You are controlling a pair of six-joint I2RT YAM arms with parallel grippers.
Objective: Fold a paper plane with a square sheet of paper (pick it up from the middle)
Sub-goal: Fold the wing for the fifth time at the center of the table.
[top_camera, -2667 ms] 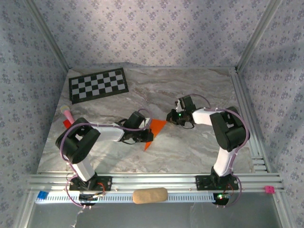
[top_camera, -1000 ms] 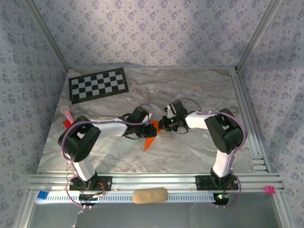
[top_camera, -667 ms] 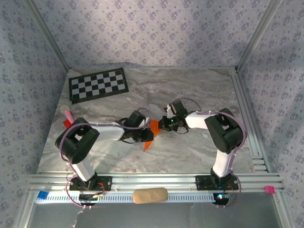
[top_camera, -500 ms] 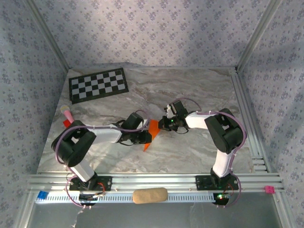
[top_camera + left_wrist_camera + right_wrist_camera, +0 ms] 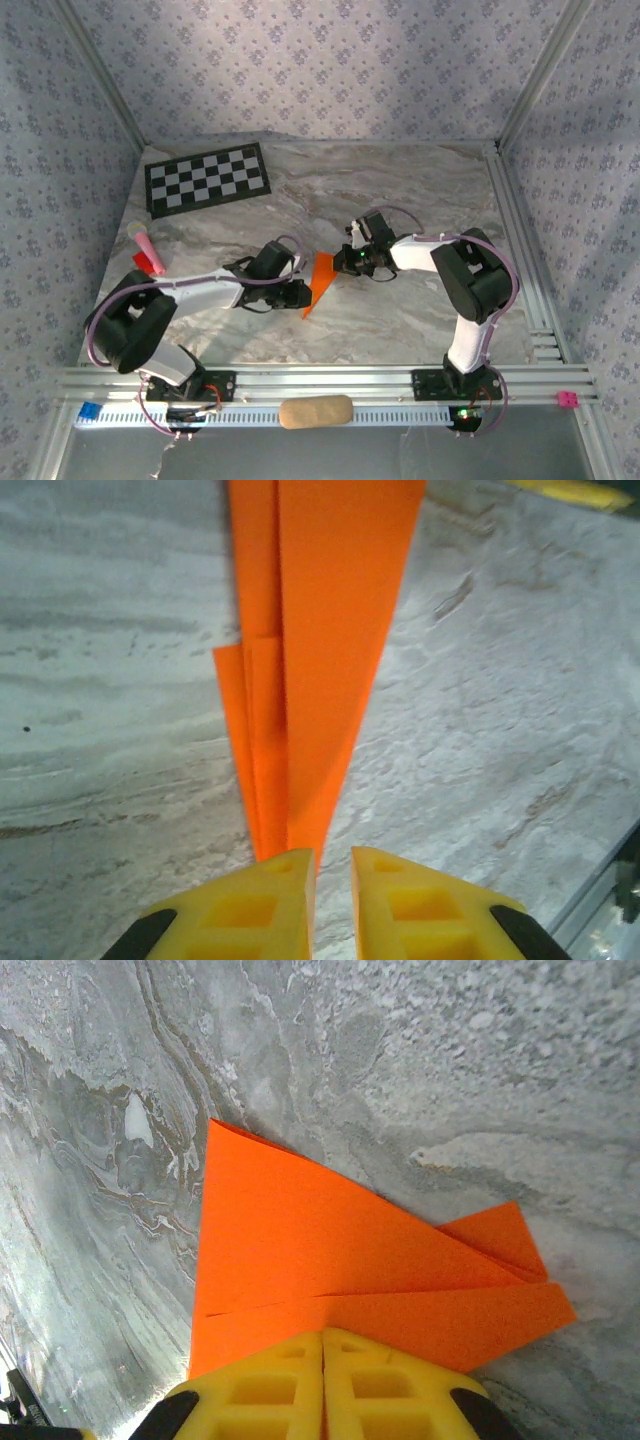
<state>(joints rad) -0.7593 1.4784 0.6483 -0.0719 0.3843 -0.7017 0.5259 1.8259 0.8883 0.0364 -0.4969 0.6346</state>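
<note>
The square sheet of paper (image 5: 320,278) is bright orange and folded into a narrow pointed dart, lying on the marble table near its middle. My right gripper (image 5: 346,262) reaches in from the right and is shut on the paper's wide upper end. In the right wrist view the fingers (image 5: 323,1335) are pressed together on the orange layers (image 5: 330,1240). My left gripper (image 5: 302,292) sits just left of the paper. In the left wrist view its jaws (image 5: 332,855) stand a narrow gap apart over bare marble, with the paper's point (image 5: 320,630) ending at the left fingertip.
A black-and-white checkerboard sheet (image 5: 208,178) lies at the back left. A small red and pink object (image 5: 147,252) sits at the left edge. A tan oblong pad (image 5: 315,411) rests on the front rail. Aluminium rails (image 5: 525,250) border the table's right side.
My left arm has drawn back to the left and stretched low, its gripper sliding off the paper. The right gripper moved left onto the paper and has held still since.
</note>
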